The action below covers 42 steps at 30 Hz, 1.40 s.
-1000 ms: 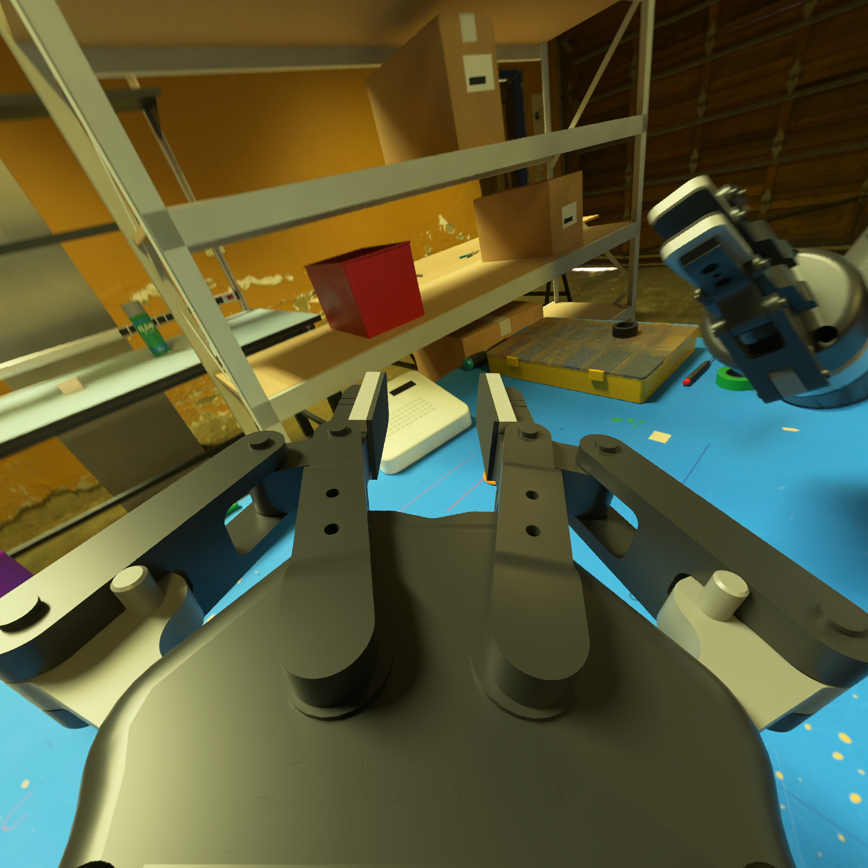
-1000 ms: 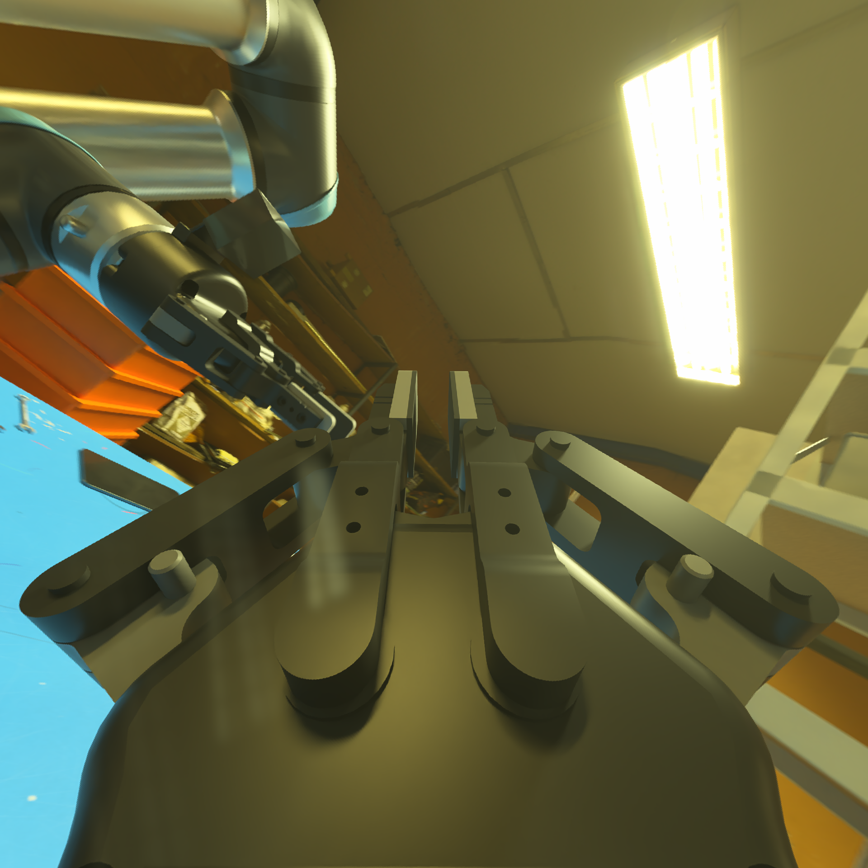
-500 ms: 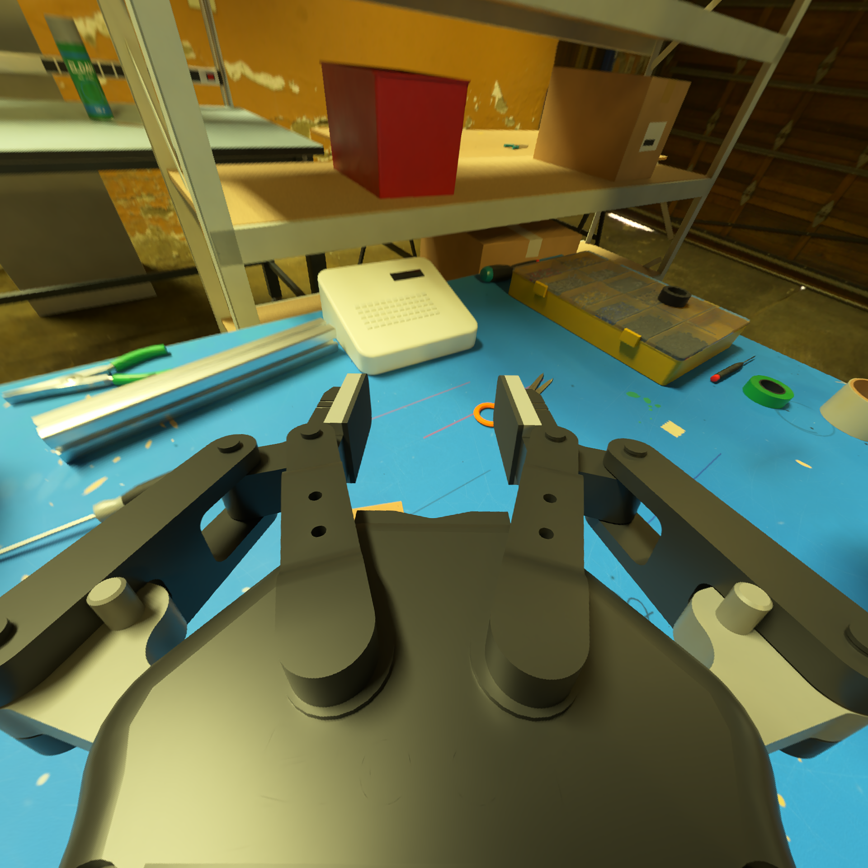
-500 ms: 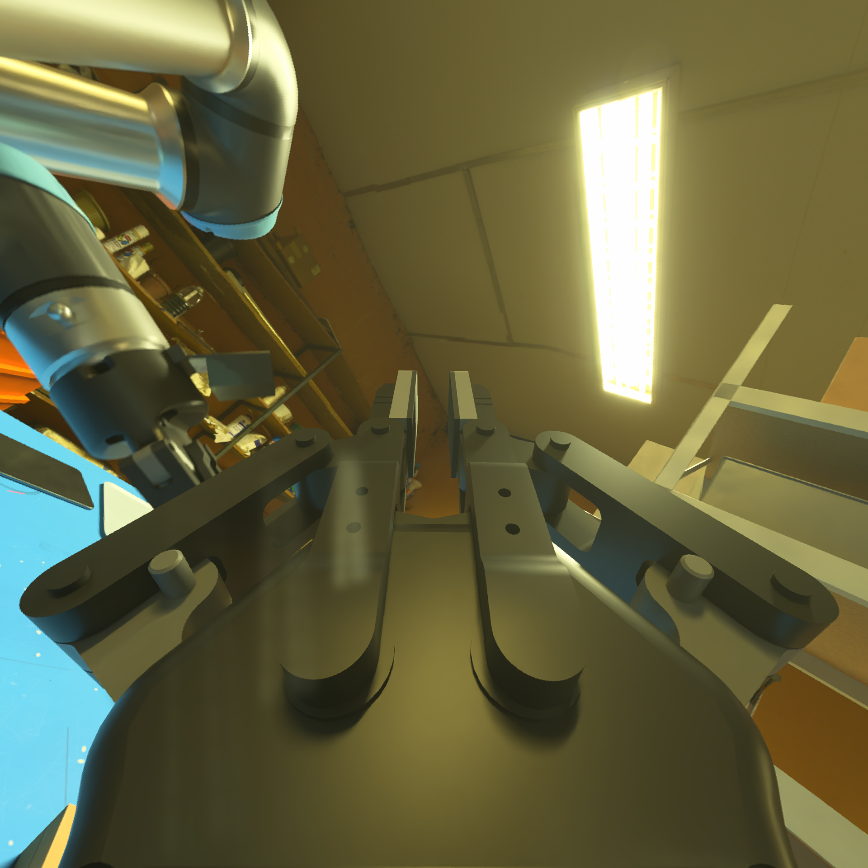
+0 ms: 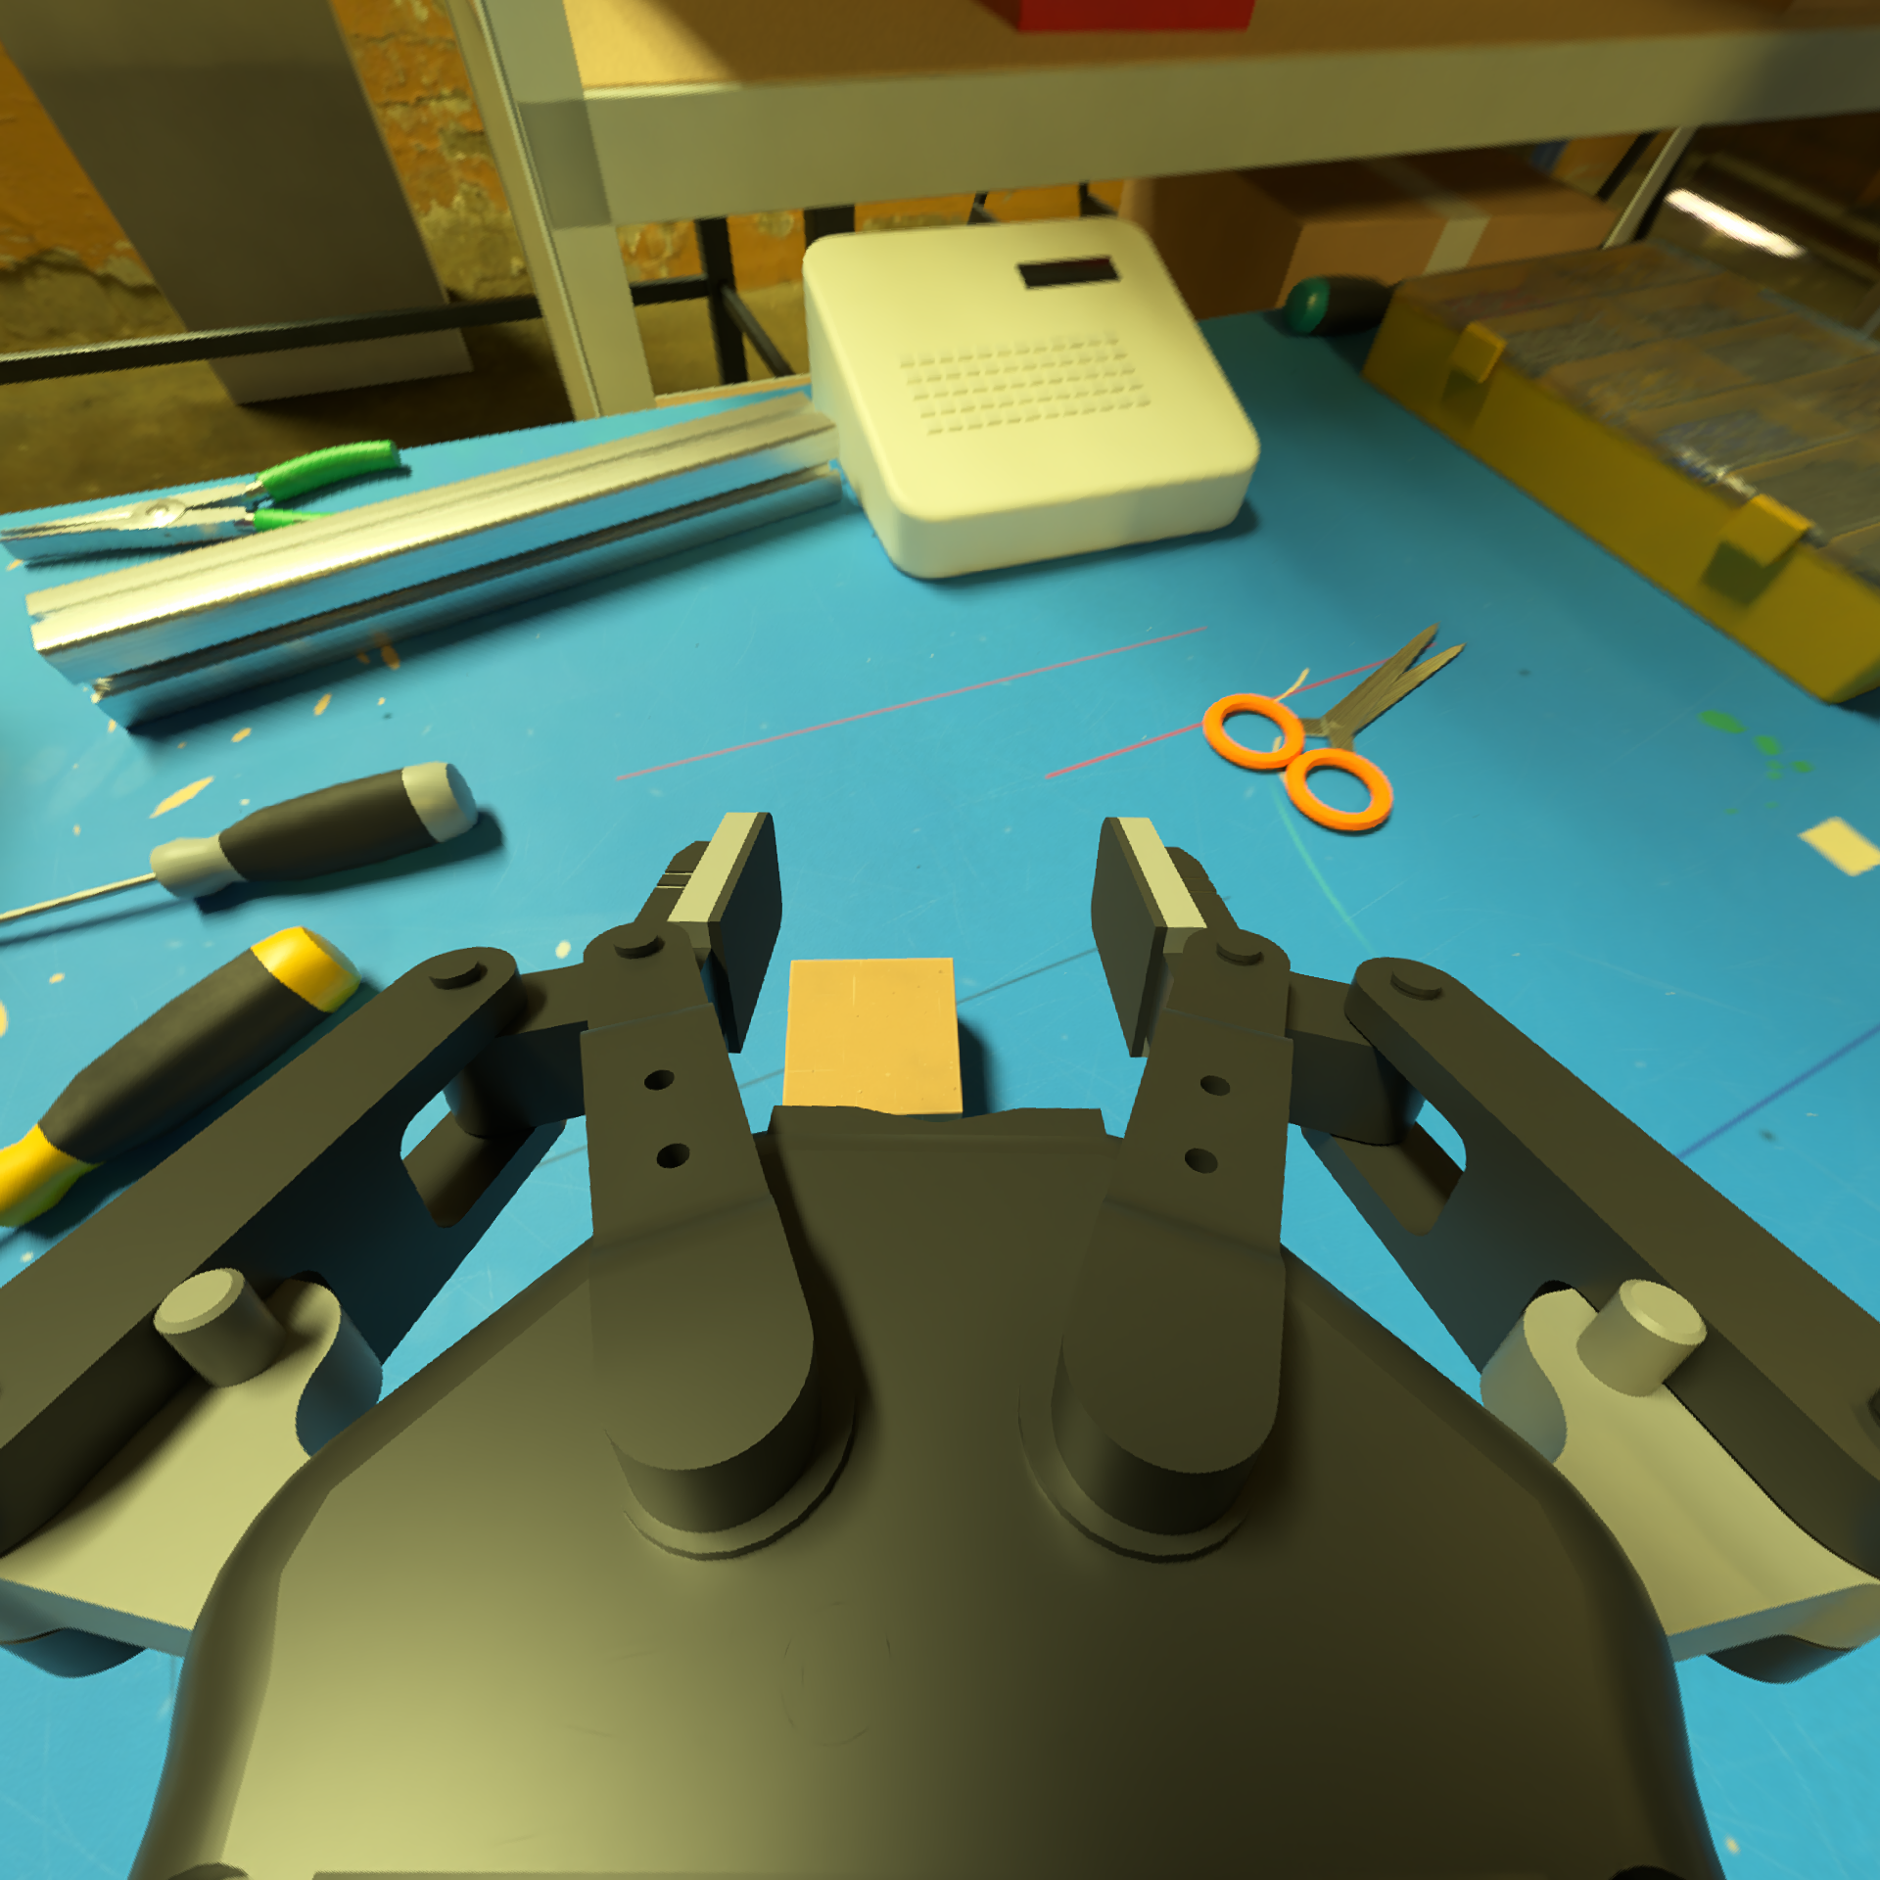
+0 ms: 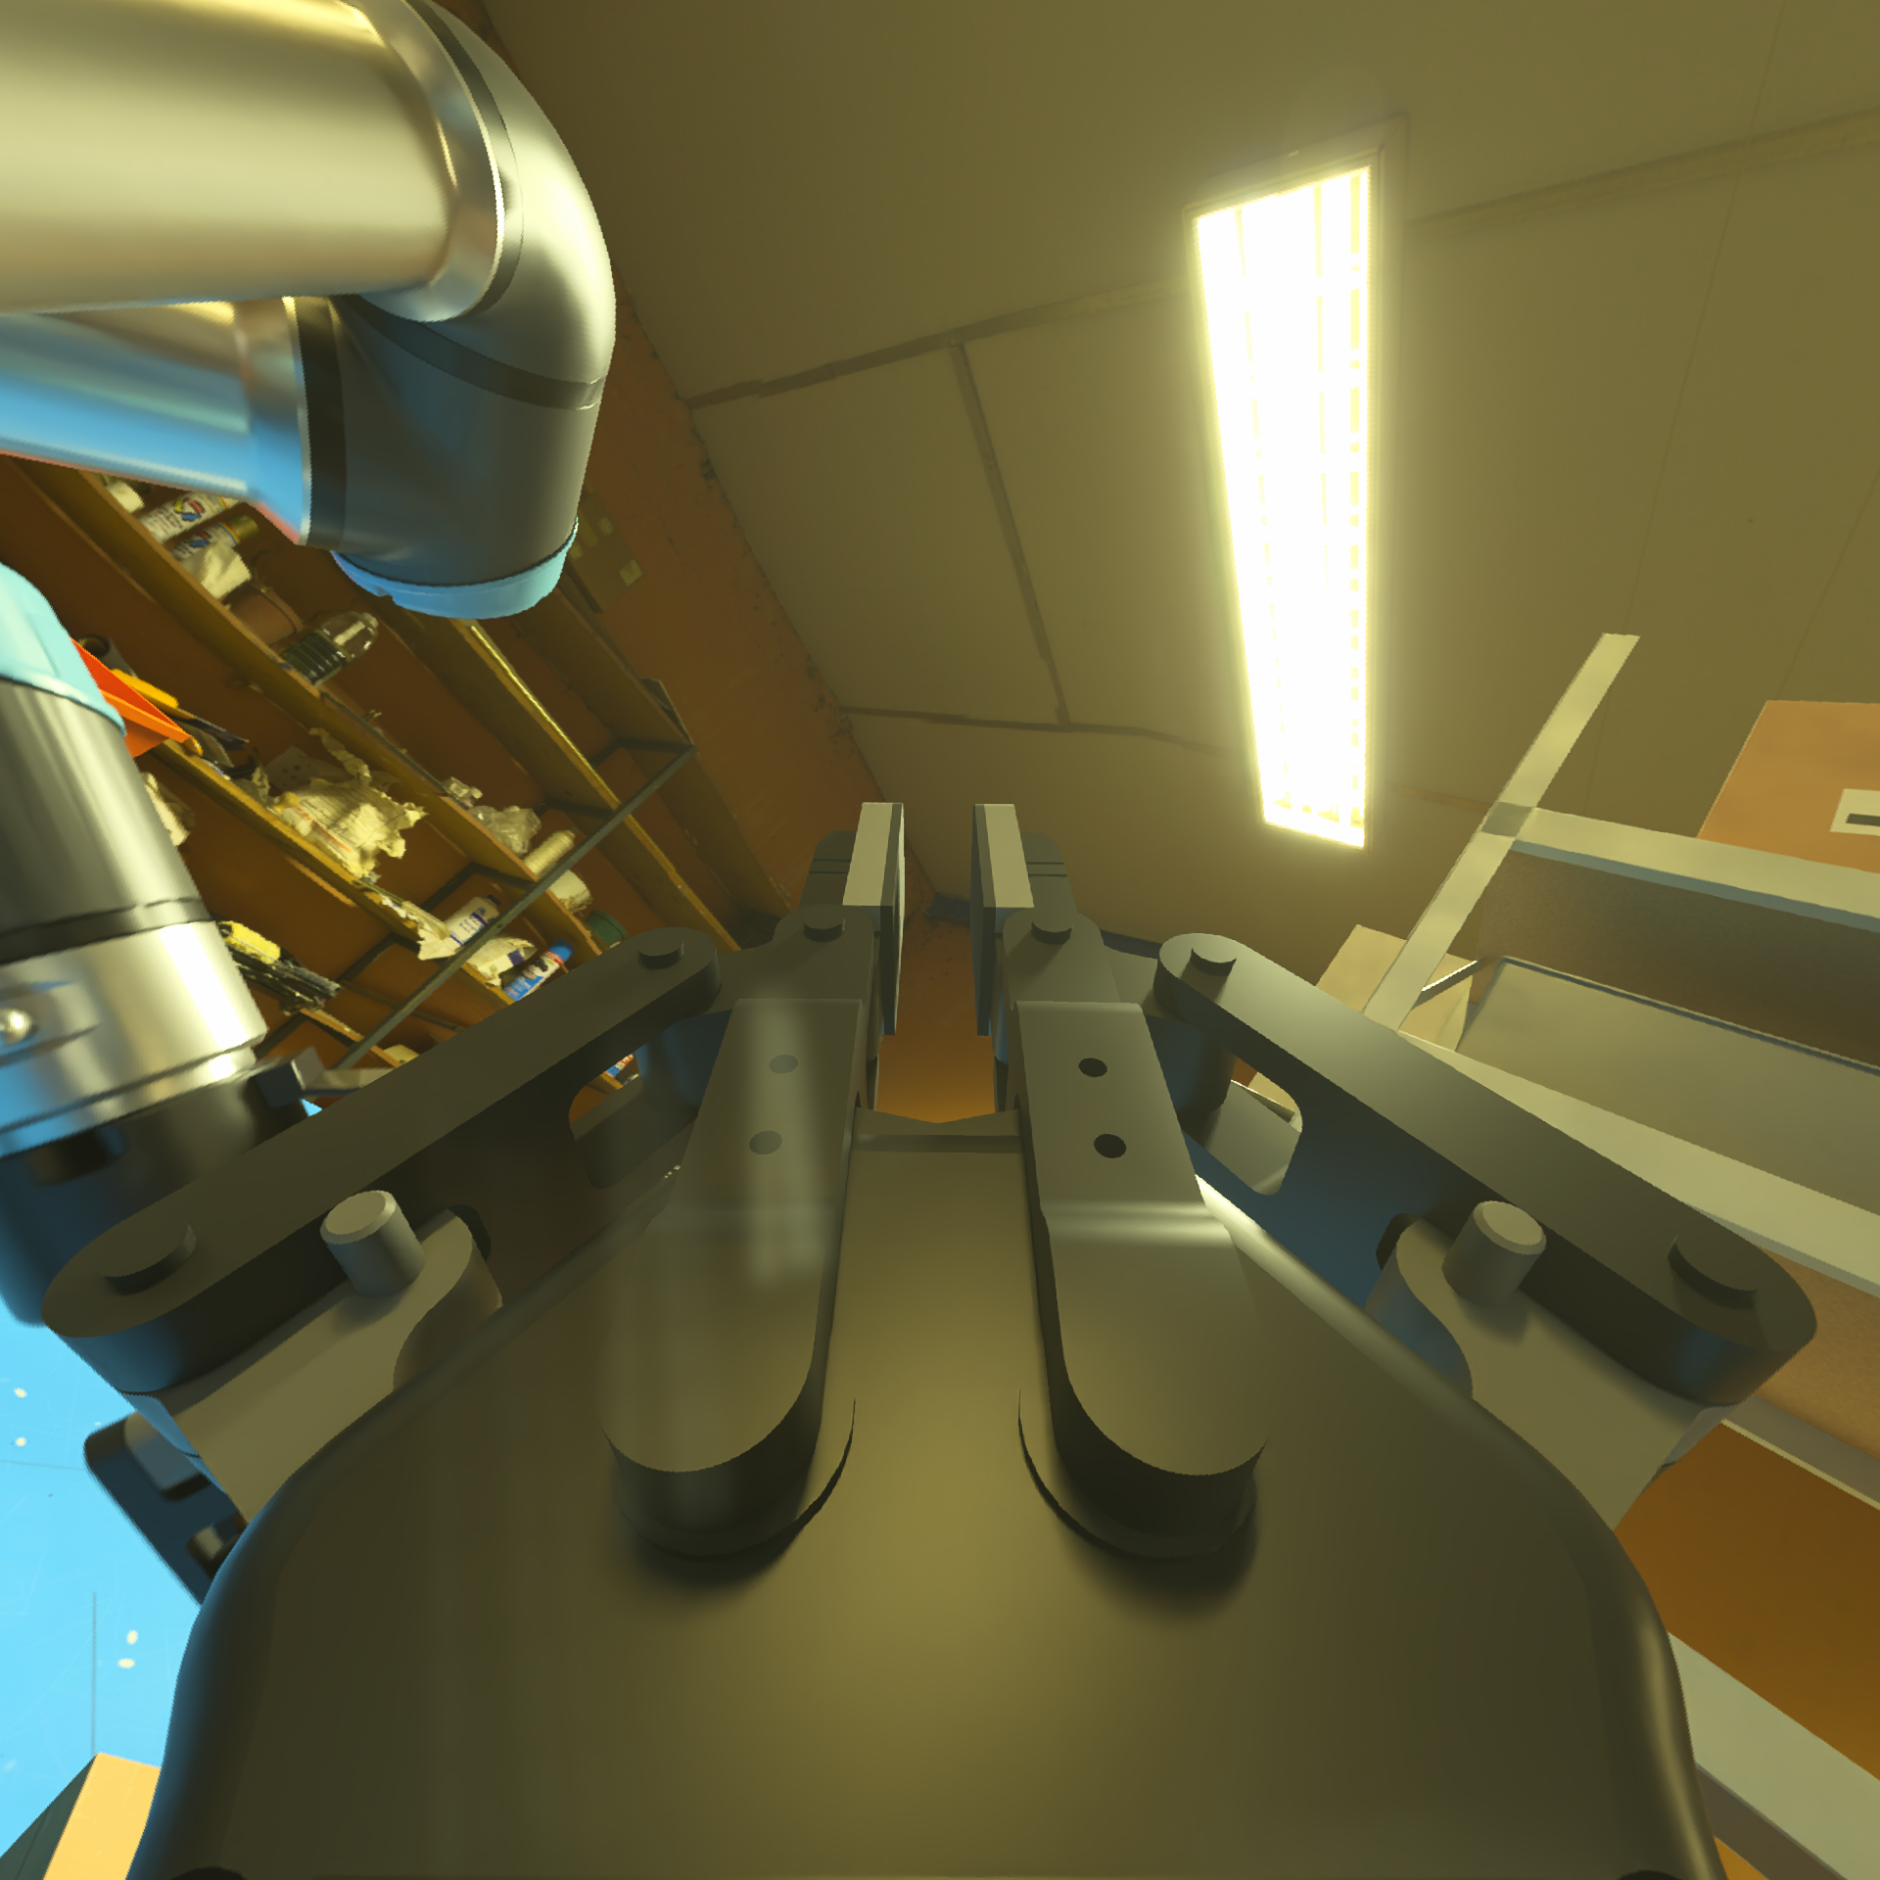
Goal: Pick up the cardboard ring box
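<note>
Cardboard ring box [image 5: 871,1033] lies flat on the blue table [image 5: 916,651], between the two spread fingers of the left gripper [image 5: 936,921] and touching neither; its near edge is hidden behind the gripper body. Left to right across the left wrist view: green-handled pliers [image 5: 214,498] at the far left edge, beside a long aluminium rail [image 5: 427,560] that runs up to a white vented device [image 5: 1027,397]; nearer, a grey-and-black screwdriver [image 5: 315,829] and a black-and-yellow handled tool [image 5: 173,1068] lie well apart from the box. The left gripper stands wide open, nothing held. Right of it, orange-handled scissors [image 5: 1312,738] lie slightly open on the table, and a yellow parts organiser [image 5: 1628,468] sits at the far right edge. A metal shelf rack [image 5: 1017,122] stands behind the table. In the right wrist view, the other arm's silver and dark joints [image 6: 336,387] fill the upper left, with cluttered wooden shelving [image 6: 387,814] behind. The right gripper [image 6: 936,895] points upward toward the ceiling — fingers narrow, a slim gap between the pads, nothing in it. A long ceiling light [image 6: 1292,498] glows to its right, and a shelf frame [image 6: 1628,916] with a cardboard carton [image 6: 1811,773] sits at the far right.
</note>
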Available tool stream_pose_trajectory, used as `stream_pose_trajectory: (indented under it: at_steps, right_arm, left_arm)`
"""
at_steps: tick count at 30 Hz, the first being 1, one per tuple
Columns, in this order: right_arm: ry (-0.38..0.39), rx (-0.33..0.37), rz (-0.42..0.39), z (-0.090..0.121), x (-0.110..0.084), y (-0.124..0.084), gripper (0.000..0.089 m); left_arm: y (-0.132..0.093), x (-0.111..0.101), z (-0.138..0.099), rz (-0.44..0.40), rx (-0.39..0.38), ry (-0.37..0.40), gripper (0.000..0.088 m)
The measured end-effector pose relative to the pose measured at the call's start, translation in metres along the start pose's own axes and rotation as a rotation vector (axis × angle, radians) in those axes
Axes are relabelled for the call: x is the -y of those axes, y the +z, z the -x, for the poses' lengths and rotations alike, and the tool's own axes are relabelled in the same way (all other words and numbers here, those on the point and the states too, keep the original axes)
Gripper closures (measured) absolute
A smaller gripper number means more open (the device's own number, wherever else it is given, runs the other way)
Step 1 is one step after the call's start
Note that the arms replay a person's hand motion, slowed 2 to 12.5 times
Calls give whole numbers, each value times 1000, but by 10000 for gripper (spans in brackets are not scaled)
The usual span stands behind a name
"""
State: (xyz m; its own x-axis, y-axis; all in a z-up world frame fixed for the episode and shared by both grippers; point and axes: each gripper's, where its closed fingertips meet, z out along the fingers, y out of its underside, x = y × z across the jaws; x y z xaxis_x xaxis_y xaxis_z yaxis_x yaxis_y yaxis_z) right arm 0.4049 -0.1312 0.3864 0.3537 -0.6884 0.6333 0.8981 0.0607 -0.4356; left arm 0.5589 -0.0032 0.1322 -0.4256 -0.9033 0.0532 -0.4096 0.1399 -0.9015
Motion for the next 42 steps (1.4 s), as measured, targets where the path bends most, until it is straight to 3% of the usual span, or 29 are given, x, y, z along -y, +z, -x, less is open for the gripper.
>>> stream_pose_trajectory:
  at_steps: [8,19,42]
  right_arm:
    - [-2,-18,12,-8,-1,-1,772]
    - [-9,-30,21,-13,-2,-2,772]
    - [-30,-39,24,-15,1,-3,775]
  left_arm:
    - [24,-29,4,68,86,24,284]
    - [43,-65,11,176,204,82,154]
    - [56,-100,18,312,275,117,201]
